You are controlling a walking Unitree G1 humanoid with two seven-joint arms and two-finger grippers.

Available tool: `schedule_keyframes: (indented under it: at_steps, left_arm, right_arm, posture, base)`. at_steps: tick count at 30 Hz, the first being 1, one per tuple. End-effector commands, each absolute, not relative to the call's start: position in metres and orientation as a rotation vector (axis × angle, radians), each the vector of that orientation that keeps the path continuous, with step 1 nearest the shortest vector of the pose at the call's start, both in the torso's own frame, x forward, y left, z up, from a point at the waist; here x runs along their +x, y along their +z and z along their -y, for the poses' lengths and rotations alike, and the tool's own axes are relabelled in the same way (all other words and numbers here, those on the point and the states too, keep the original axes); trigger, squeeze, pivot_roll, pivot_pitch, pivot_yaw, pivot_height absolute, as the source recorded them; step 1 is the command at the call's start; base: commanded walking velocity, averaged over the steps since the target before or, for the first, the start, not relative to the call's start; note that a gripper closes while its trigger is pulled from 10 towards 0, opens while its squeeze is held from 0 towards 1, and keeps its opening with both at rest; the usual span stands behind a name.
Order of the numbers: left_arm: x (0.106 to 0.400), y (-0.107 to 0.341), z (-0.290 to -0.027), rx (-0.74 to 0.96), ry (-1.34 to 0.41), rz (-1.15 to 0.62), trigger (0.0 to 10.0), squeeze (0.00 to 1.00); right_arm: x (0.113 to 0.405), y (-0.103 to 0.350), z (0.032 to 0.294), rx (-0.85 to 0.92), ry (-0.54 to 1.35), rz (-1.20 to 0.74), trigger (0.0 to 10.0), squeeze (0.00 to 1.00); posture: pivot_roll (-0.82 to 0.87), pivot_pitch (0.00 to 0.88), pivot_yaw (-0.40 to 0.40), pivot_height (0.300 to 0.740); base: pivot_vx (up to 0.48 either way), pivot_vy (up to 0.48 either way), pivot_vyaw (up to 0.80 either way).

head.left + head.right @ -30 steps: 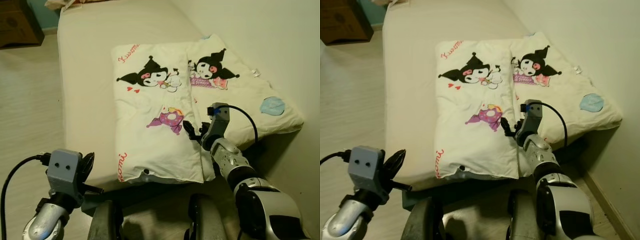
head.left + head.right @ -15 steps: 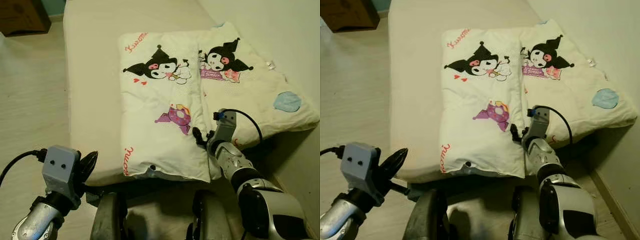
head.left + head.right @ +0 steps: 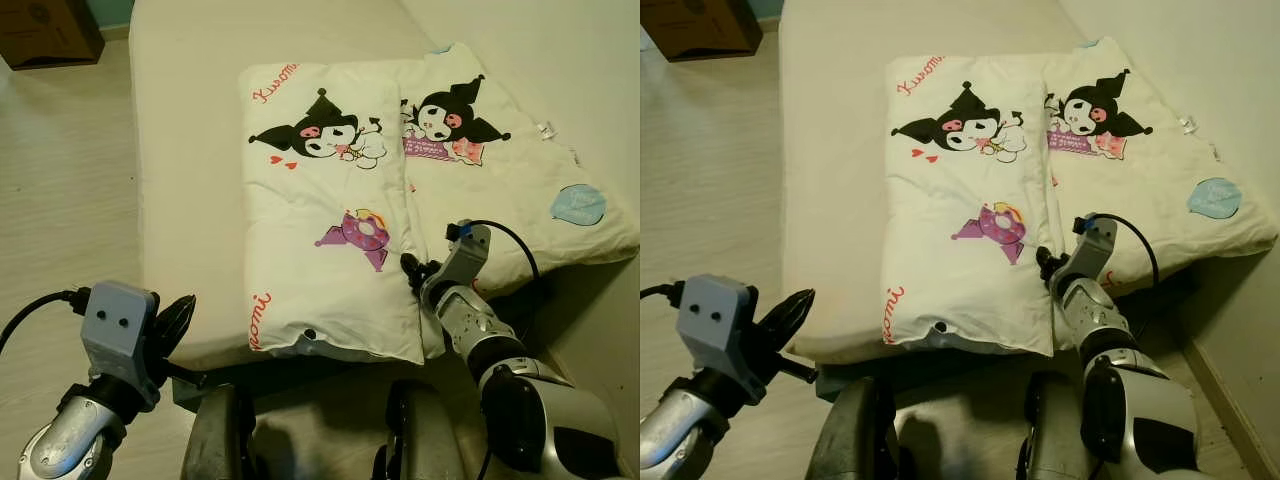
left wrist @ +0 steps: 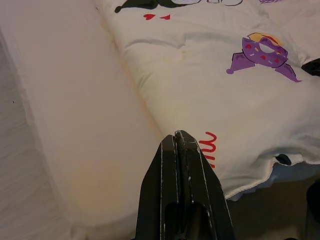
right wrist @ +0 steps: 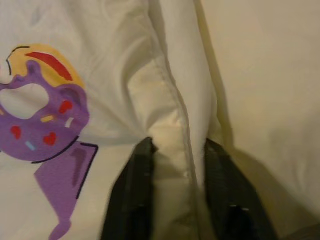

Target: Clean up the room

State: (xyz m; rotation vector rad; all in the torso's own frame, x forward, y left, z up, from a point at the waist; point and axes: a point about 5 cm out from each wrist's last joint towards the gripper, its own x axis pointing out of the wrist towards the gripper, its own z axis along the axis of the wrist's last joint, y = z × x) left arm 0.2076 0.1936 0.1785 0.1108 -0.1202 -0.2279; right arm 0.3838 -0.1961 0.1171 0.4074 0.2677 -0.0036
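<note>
Two white cartoon-print pillows lie side by side on the bed: the left pillow and the right pillow. My right gripper sits at the seam between them, just past the purple doughnut print. In the right wrist view its gripper is open, with the left pillow's piped edge running between the fingers. My left gripper hovers low by the bed's near left corner, shut and holding nothing; in the left wrist view it points over the mattress toward the left pillow's near corner.
The beige mattress runs away from me, with bare sheet left of the pillows. A wall flanks the bed on the right. Pale floor lies to the left, with a brown box at the far left.
The whole picture has shifted as the camera moved. My right gripper has drawn slightly back along the pillow's edge. The left gripper holds the same pose.
</note>
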Motion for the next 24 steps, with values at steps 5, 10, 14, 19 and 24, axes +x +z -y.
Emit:
schedule_keyframes:
  at_steps: [5,10,14,19,24]
  left_arm:
    - [0.207,0.174,-0.195,0.128,-0.238,0.083,10.0,0.00]
    - [0.208,0.173,-0.196,0.132,-0.232,0.082,10.0,0.00]
    - [0.210,0.173,-0.201,0.141,-0.216,0.085,10.0,0.00]
    - [0.218,0.179,-0.213,0.142,-0.163,0.119,10.0,0.00]
    - [0.228,0.188,-0.228,0.134,-0.082,0.167,10.0,0.00]
  right_arm:
    - [0.380,0.108,0.194,0.414,0.016,-0.312,0.0,0.00]
    - [0.380,0.110,0.194,0.412,0.034,-0.307,0.0,0.00]
    - [0.382,0.112,0.192,0.402,0.050,-0.304,0.0,0.00]
    - [0.389,0.124,0.170,0.407,0.185,-0.278,0.0,0.00]
    - [0.393,0.141,0.120,0.405,0.459,-0.250,0.0,0.00]
  posture:
    - [0.19,0.331,0.014,0.572]
    - [0.19,0.330,0.009,0.572]
    - [0.17,0.322,0.000,0.572]
    - [0.13,0.298,-0.017,0.572]
    - [0.11,0.277,-0.031,0.572]
  base:
    - [0.000,0.000,0.00]
    - [0.000,0.000,0.00]
    - [0.000,0.000,0.00]
    - [0.000,0.000,0.00]
    - [0.000,0.000,0.00]
